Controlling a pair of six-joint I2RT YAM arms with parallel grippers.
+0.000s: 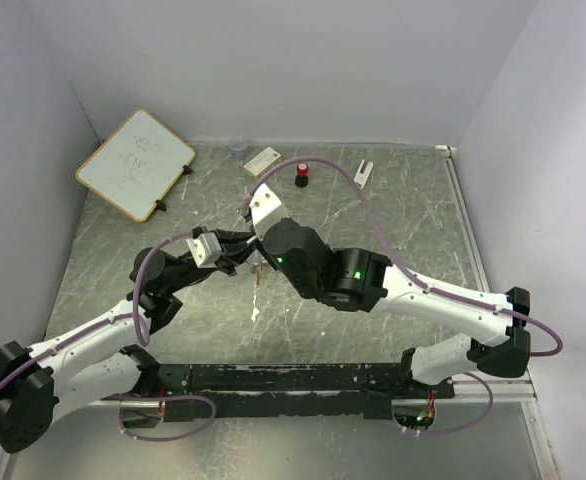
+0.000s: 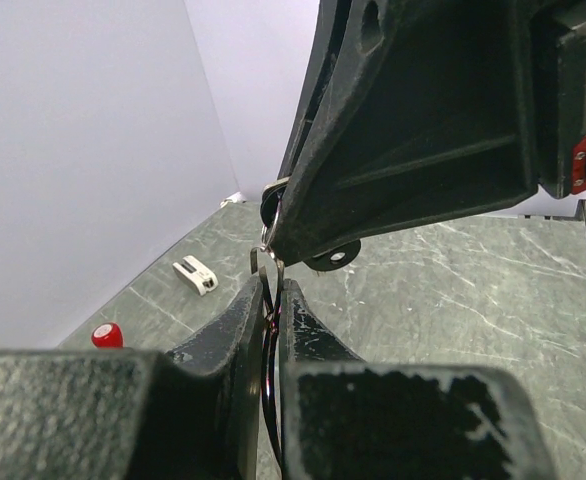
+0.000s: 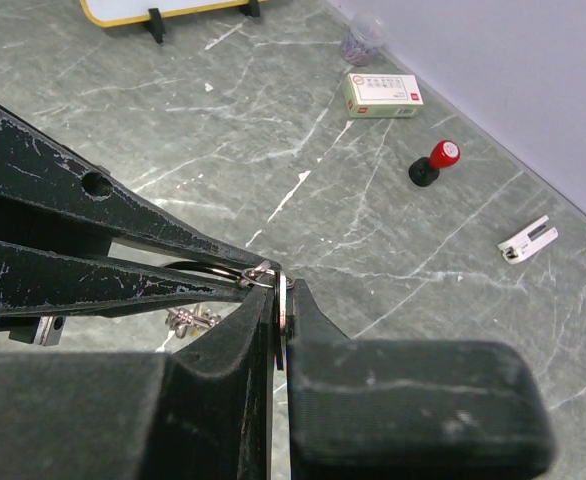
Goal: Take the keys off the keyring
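Both grippers meet above the middle of the table. My left gripper [image 1: 241, 256] [image 2: 273, 292] is shut on the keyring [image 2: 269, 330], a thin dark-looking wire loop pinched edge-on between its fingers; the loop also shows in the right wrist view [image 3: 201, 267]. My right gripper [image 1: 257, 250] [image 3: 284, 292] is shut on a flat silvery key [image 3: 285, 308], tip to tip with the left fingers [image 3: 123, 215]. A small silvery ring [image 3: 257, 276] [image 2: 270, 236] joins them. The other keys [image 3: 191, 320] [image 1: 259, 276] hang below. A black key head [image 2: 333, 257] shows under the right finger.
A whiteboard [image 1: 136, 163] [image 3: 163, 8] stands at the back left. A white box [image 1: 262, 160] [image 3: 383, 95], a red-topped black knob [image 1: 301, 174] [image 3: 433, 163] [image 2: 106, 335], a white clip [image 1: 363, 172] [image 3: 528, 240] [image 2: 195, 275] and a small clear cup [image 1: 238, 147] lie along the back wall.
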